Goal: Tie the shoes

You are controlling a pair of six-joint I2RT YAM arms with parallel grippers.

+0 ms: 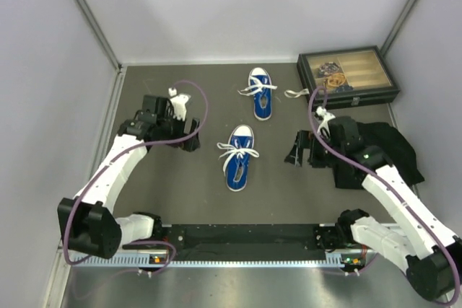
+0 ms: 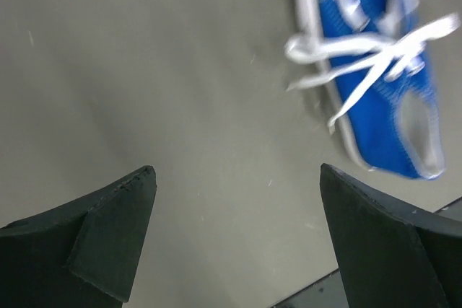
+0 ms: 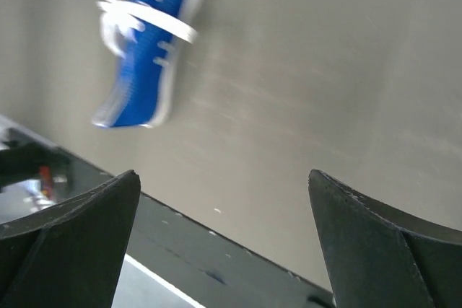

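Note:
Two small blue sneakers with white laces lie on the grey table. The near shoe (image 1: 238, 158) sits at the centre, its laces tied in a bow; it also shows in the left wrist view (image 2: 382, 70) and the right wrist view (image 3: 144, 55). The far shoe (image 1: 261, 94) lies behind it, laces loose. My left gripper (image 1: 189, 139) is open and empty, left of the near shoe; in its wrist view (image 2: 237, 174) only bare table lies between the fingers. My right gripper (image 1: 294, 151) is open and empty, right of the near shoe, as the right wrist view (image 3: 224, 178) shows.
A dark glass-lidded box (image 1: 347, 76) stands at the back right. A black cloth (image 1: 386, 148) lies under the right arm. A black rail (image 1: 245, 234) runs along the table's near edge. Grey walls close in the left, back and right sides.

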